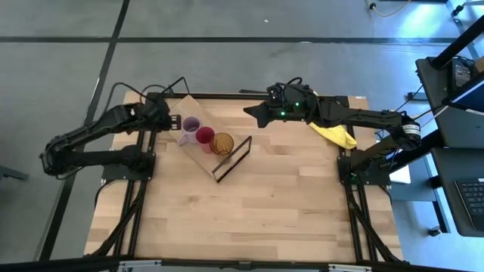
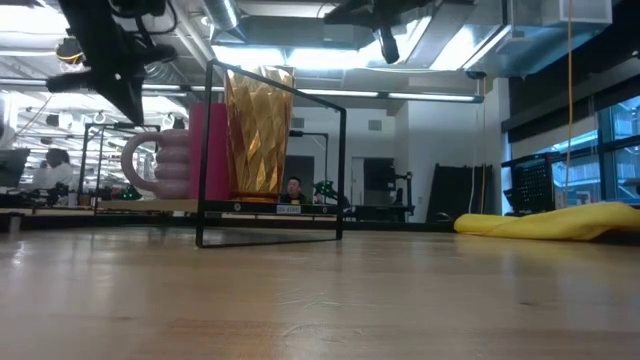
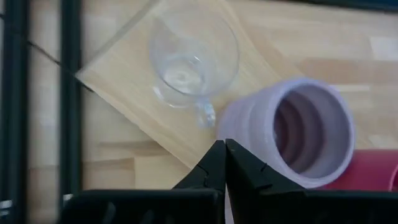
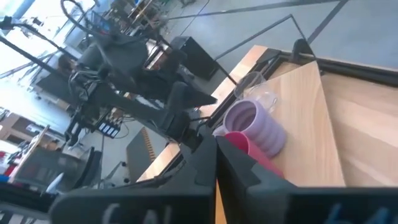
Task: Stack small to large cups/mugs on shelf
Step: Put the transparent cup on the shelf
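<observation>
Hovering my left gripper (image 3: 224, 163) with its fingers pressed together and nothing between them, I hang above the near end of the shelf (image 3: 127, 106). Just ahead of my fingertips sits the small clear glass (image 3: 189, 59), and right beside them stands the purple mug (image 3: 301, 130), its rim almost under my tips. Past the mug comes the red cup (image 1: 205, 136), then the amber tumbler (image 1: 222, 143) against the black wire frame (image 1: 233, 159) at the far end of the board. All four stand upright in a row, smallest nearest me and largest farthest, so by my reckoning the ordering looks finished.

My right gripper (image 1: 253, 113) hangs clear of the shelf over the far side of the table, also pinched shut and empty, with the yellow cloth (image 1: 335, 134) lying under its arm.

The risk now lies in how I leave. My closed fingers are so close to the mug's lip that a sideways swing could clip it, push it into the red cup and topple the row. The glass looks light, so a brush from my wrist might slide it off the board's corner. Lifting straight up before retreating seems safest.
</observation>
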{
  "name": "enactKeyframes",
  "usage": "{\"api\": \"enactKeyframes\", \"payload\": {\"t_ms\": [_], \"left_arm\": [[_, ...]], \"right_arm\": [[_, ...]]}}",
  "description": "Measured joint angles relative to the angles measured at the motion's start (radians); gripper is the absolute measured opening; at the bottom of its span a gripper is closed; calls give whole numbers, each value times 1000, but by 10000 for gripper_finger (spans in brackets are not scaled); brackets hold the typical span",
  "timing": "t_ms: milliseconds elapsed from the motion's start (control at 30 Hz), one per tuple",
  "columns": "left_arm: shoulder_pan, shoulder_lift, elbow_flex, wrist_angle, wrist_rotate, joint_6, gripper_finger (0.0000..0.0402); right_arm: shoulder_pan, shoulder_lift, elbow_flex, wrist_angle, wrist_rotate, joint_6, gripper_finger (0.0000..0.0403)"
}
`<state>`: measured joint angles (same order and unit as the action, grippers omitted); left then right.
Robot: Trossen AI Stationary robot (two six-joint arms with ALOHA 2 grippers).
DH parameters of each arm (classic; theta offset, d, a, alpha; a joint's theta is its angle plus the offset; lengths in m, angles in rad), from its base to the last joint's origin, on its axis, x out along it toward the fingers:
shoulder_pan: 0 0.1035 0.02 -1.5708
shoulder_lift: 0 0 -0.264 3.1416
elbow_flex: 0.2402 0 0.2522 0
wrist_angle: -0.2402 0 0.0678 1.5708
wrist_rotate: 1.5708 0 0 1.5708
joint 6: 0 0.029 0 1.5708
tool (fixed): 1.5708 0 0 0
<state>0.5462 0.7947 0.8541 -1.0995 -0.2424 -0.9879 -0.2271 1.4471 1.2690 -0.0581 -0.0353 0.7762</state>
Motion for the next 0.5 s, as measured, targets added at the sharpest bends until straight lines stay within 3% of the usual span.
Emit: {"api": "enactKeyframes", "payload": {"t_ms": [267, 500], "left_arm": [[-70, 18, -125, 188, -26, -58, 1], [-70, 24, -167, 196, -35, -59, 0]], "right_arm": [[-2, 0, 0, -26, -13, -1, 8], [-2, 0, 0, -48, -13, 0, 12]]}}
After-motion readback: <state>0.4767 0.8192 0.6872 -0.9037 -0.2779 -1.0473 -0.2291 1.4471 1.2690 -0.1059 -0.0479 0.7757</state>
